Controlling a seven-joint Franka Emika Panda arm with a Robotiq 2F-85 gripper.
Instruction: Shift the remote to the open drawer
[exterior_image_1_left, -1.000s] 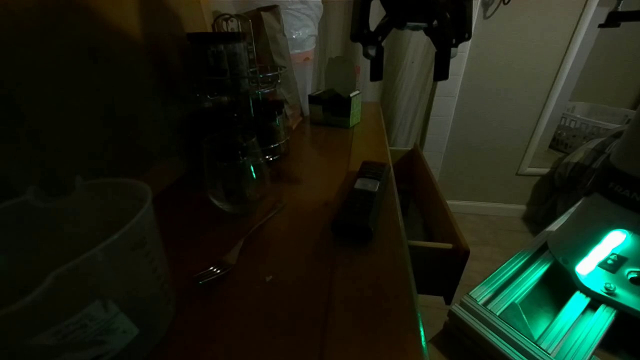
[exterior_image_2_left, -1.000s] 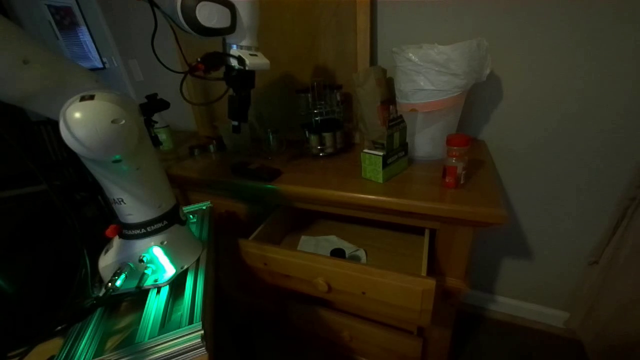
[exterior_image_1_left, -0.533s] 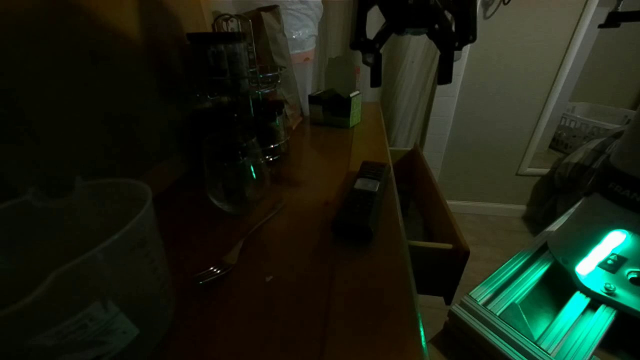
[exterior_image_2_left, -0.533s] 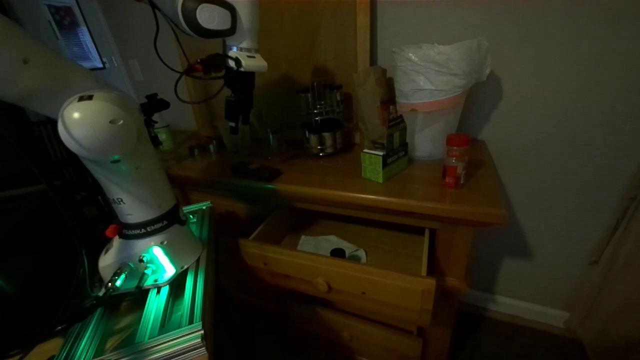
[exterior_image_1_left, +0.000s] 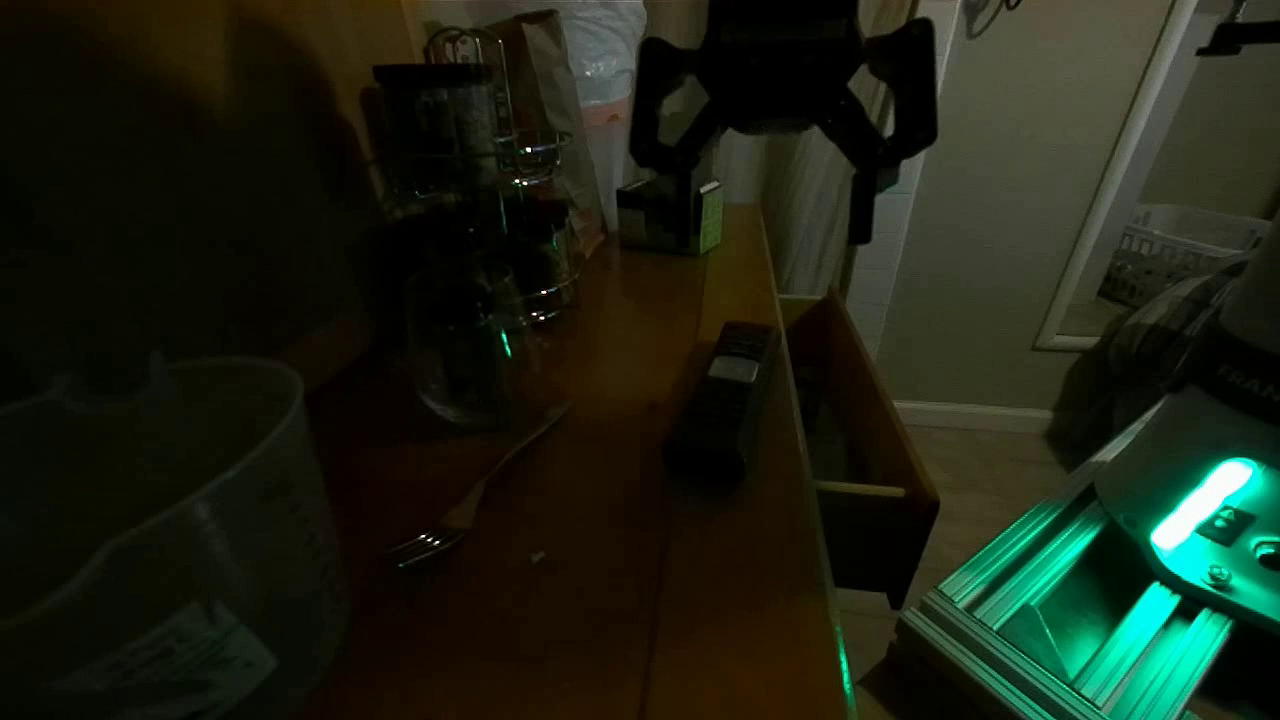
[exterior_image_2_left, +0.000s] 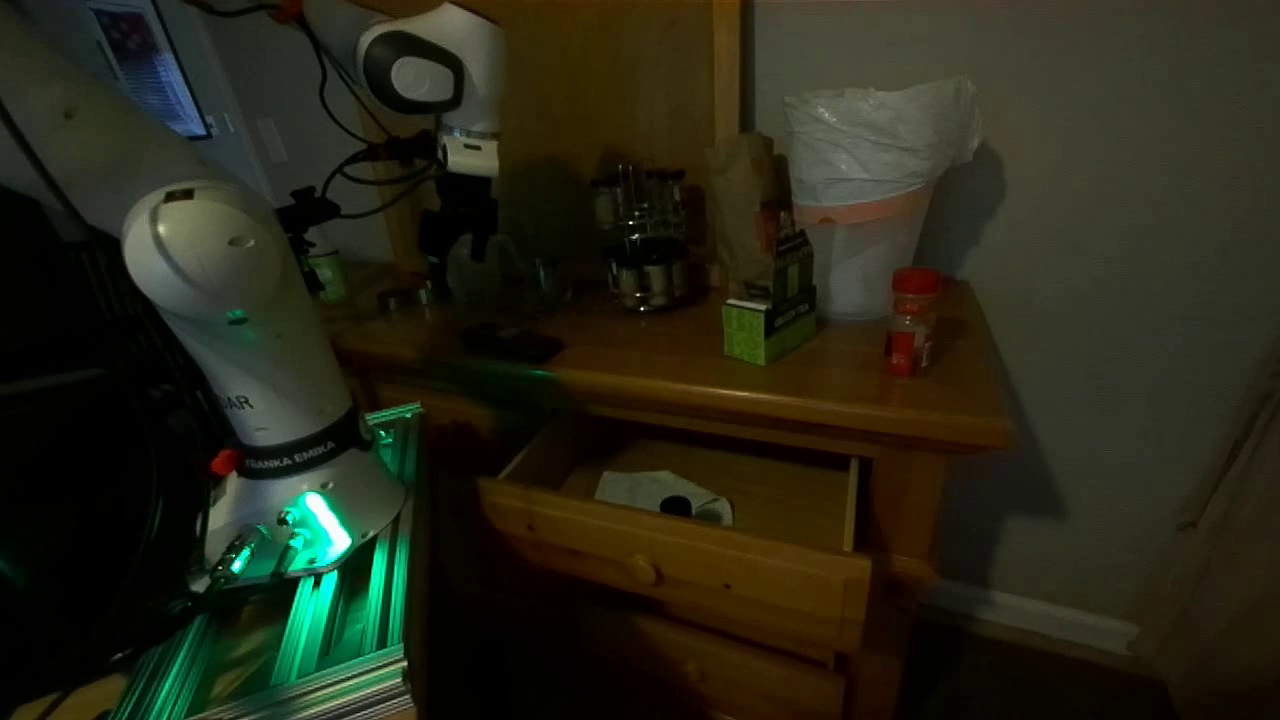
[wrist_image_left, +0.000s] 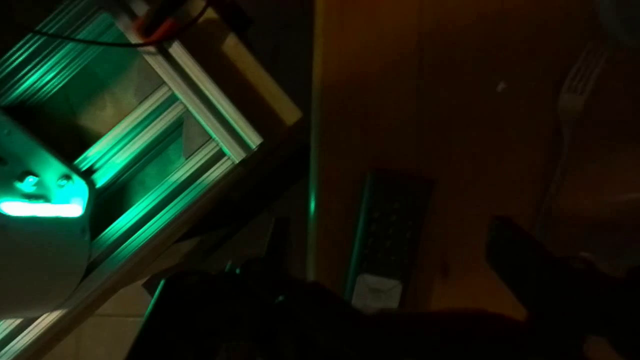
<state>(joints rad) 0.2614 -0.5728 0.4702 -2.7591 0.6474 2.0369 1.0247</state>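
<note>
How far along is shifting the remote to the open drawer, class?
Done: the drawer stands open. In hand: no grasp yet; the open end effector hangs above the remote, which lies on the dresser top. Left: gripping it and setting it inside the drawer.

The arm rises from its green-lit base and bends at the shoulder; in an exterior view its white wrist stands upright. Beneath hangs the black gripper, pointing straight down, its two fingers spread well apart and roughly level.
</note>
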